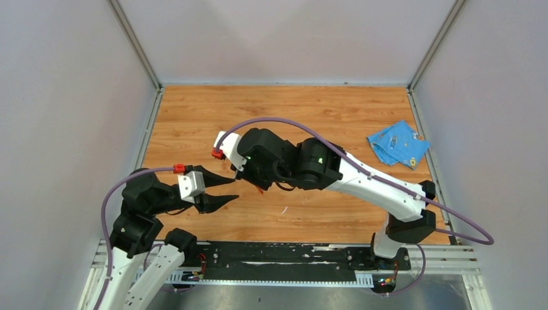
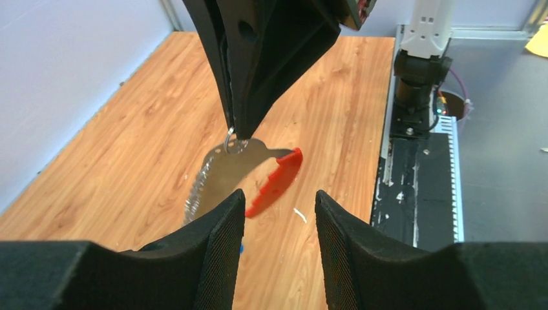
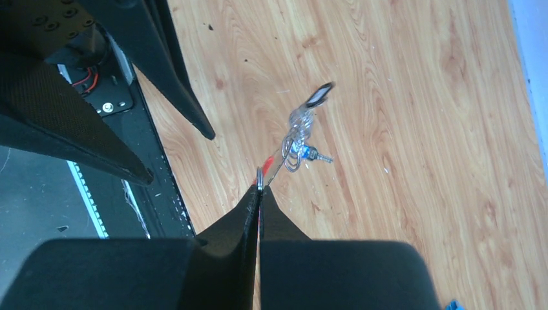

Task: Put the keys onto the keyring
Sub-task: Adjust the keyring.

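- The desk (image 1: 194, 116) is a brown wood-grain board walled by pale panels.
- My right pincer (image 3: 260, 188), black and two-fingered, reaches over the desk's left half, nearer the near edge than the far one. It is pressed tight on a small metal ring (image 2: 232, 143), fingers meeting.
- My left pincer (image 2: 279, 197), also black, comes in from the near left corner. Its fingers stand partly spread and grip nothing.
- A crumpled blue cloth (image 1: 395, 145) lies by the right edge, well apart from both pincers.
- The keyring (image 2: 223, 174), a short curved strap, part silvery grey and part red, hangs from that ring. It sits just beyond my left fingertips, in line with their gap, not touching them. Its lower end hangs clear of the desk.
- A tiny silver-bladed, blue-headed key (image 3: 304, 153) shows just beside the strap; whether it is threaded on, I cannot tell.
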Available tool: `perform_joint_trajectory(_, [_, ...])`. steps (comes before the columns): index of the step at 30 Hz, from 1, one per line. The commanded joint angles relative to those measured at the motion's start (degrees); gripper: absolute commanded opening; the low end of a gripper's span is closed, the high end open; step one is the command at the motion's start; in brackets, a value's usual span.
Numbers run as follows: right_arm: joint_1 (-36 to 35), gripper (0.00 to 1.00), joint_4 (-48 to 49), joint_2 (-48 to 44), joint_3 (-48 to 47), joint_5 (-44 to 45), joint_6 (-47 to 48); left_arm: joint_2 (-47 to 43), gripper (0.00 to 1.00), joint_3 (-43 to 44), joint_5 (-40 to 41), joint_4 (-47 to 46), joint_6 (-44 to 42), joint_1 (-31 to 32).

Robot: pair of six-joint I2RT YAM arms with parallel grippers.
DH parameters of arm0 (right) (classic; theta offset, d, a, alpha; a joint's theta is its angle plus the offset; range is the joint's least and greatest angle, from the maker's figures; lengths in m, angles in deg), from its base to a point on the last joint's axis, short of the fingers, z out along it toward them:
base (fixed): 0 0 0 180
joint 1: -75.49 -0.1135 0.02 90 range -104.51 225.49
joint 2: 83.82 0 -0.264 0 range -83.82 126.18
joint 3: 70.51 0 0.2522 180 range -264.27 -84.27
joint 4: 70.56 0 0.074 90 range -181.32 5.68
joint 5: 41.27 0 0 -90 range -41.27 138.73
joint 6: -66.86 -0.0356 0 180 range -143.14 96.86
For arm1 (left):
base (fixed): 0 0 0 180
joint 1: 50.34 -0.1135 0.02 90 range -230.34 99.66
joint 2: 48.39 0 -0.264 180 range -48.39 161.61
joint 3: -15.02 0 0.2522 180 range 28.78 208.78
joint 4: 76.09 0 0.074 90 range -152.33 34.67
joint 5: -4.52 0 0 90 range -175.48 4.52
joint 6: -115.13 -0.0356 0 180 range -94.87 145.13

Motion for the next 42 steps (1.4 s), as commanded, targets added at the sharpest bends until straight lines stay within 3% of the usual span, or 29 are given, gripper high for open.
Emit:
perform_joint_trajectory(1, [-0.7,0.00,-6.7,2.2,-6.0,6.0,-2.5,-0.7,0.49,-2.3,4.8,-1.6,-0.6,0.1])
perform_joint_trajectory(12, [2.3,0.00,-18.9,7.0,-13.7,-7.6,-3.5,0.9,0.64,-1.4,3.9,0.9,-4.5,0.1])
perform_joint_trajectory(17, [2.5,0.00,-25.0,10.2,-15.0,-5.6,-6.4,-1.7,0.65,-3.5,3.9,-0.4,-4.2,0.1])
perform_joint_trajectory(21, [2.4,0.00,-25.7,11.1,-14.7,-9.8,-6.0,-2.5,0.64,-4.5,2.6,0.5,-5.0,0.1])
perform_joint_trajectory(29, [1.7,0.00,-19.0,7.2,-8.5,-14.8,-5.4,-1.1,0.54,-7.9,-3.2,0.4,-9.0,0.1])
perform_joint_trajectory(38, [1.7,0.00,-12.9,7.9,-7.5,-18.8,-6.9,-2.2,0.42,-13.1,-8.1,-16.1,6.0,0.1])
perform_joint_trajectory(42, [1.6,0.00,-10.4,7.6,-6.4,-19.0,-6.9,-2.2,0.33,-12.6,-10.3,-14.0,5.0,0.1])
